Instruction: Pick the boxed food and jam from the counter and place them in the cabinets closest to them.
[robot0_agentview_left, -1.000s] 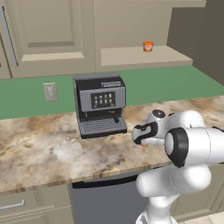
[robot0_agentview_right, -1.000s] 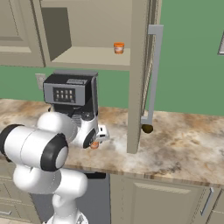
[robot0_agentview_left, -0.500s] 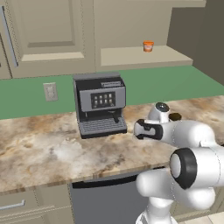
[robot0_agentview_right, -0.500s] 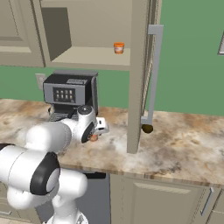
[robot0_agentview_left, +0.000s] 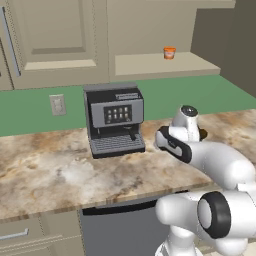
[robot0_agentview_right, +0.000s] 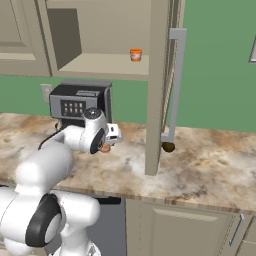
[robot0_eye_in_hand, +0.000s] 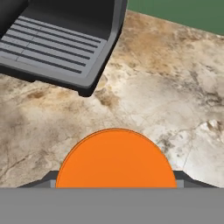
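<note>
In the hand view the orange top of the jam sits between my gripper's fingertips, close to the camera. My gripper is shut on this jam jar just above the counter, right of the coffee machine. A second jam jar like it stands on the shelf of the open cabinet, also seen from the right as the jar on the cabinet shelf. The boxed food is out of view.
A black coffee machine stands on the counter left of my hand; its drip tray shows in the hand view. The cabinet's open door with a long handle hangs right of my hand. A small dark round thing lies beneath it.
The arm has stretched out from the base and its elbow has swung aside. The hand stays by the coffee machine, a little higher, with the jam still in it.
</note>
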